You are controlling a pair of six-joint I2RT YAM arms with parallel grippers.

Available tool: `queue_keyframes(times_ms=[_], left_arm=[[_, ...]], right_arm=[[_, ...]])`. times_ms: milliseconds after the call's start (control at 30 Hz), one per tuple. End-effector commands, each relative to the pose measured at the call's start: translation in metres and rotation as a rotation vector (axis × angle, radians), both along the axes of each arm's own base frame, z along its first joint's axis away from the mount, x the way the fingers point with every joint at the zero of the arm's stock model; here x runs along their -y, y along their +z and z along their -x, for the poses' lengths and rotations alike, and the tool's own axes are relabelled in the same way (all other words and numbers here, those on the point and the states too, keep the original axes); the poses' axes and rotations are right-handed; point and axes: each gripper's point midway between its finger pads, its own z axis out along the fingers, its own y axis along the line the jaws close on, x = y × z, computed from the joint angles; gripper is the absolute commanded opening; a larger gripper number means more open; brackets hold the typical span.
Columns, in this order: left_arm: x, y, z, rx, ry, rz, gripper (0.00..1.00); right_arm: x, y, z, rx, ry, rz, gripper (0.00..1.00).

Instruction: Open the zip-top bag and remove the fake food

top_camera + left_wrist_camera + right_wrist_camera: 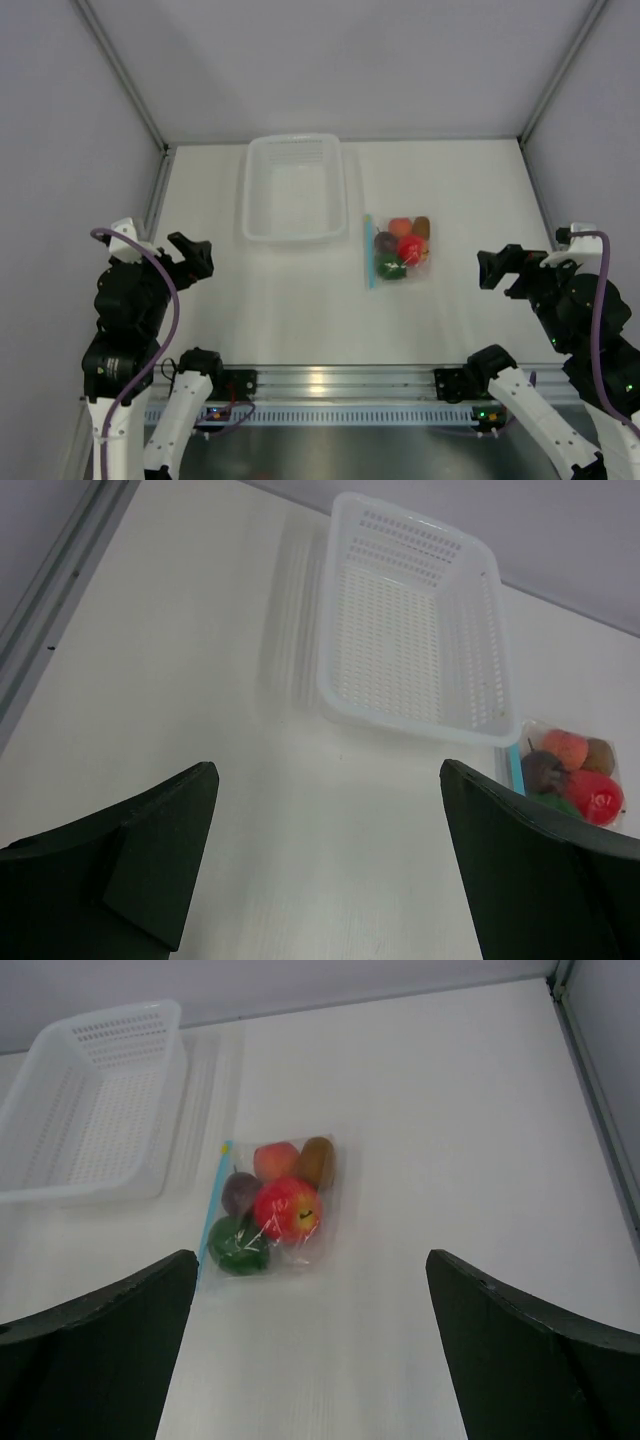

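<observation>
Well, nothing started: left gripper (pixel 192 256) and right gripper (pixel 492 268) gape empty; next, pinch the bag (pixel 397 250) at its zip (pixel 212 1205) (fruit (pixel 285 1210) still inside).

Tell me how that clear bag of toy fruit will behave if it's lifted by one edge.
The zip-top bag looks thin and crinkly, so it will probably sag, not hold shape. The round fake food inside will likely roll toward the low end. The glossy film may slip; the teal zip strip looks firmer to pinch.
</observation>
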Motion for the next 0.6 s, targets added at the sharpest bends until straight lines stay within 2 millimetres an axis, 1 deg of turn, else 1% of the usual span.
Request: queue_keyframes(times_ms=[0,167,233,267,300,333,367,400,433,467,500,567], left_arm=[[-0.004,0.012,-0.006,0.058,0.031,0.008,0.99],[-0.005,0.01,-0.011,0.064,0.044,0.028,0.99],[-0.003,0.006,-0.014,0.059,0.038,0.036,0.99],[0.0,0.003,-0.015,0.052,0.023,0.039,0.99],[0.0,0.002,-0.016,0.052,0.022,0.042,0.99],[0.0,0.005,-0.018,0.069,0.028,0.049,0.99],[0.001,-0.003,-0.02,0.06,0.025,0.047,0.99],[0.002,-0.003,-0.022,0.07,0.017,0.048,0.99],[0.002,-0.003,-0.024,0.078,0.018,0.047,0.99],[0.001,-0.008,-0.026,0.068,0.022,0.046,0.99],[0.001,-0.011,-0.028,0.063,0.025,0.044,0.99],[0.001,-0.021,-0.032,0.043,0.028,0.037,0.99]], right_arm=[[0.004,0.022,0.001,0.073,-0.016,-0.02,0.99],[0.001,0.02,-0.003,0.076,-0.014,-0.03,0.99],[0.001,0.025,0.0,0.128,-0.008,-0.062,0.99],[-0.003,0.026,-0.001,0.148,0.014,-0.071,0.99],[-0.006,0.035,0.001,0.195,0.031,-0.093,0.99],[-0.011,0.035,0.0,0.198,0.055,-0.099,0.99],[-0.021,0.034,0.0,0.188,0.106,-0.106,0.99],[-0.03,0.026,-0.009,0.138,0.129,-0.099,0.99],[-0.037,0.021,-0.013,0.107,0.158,-0.1,1.0],[-0.05,0.014,-0.016,0.068,0.209,-0.103,0.99],[-0.056,0.002,-0.028,0.009,0.208,-0.095,1.0],[-0.062,-0.014,-0.04,-0.056,0.204,-0.091,0.99]])
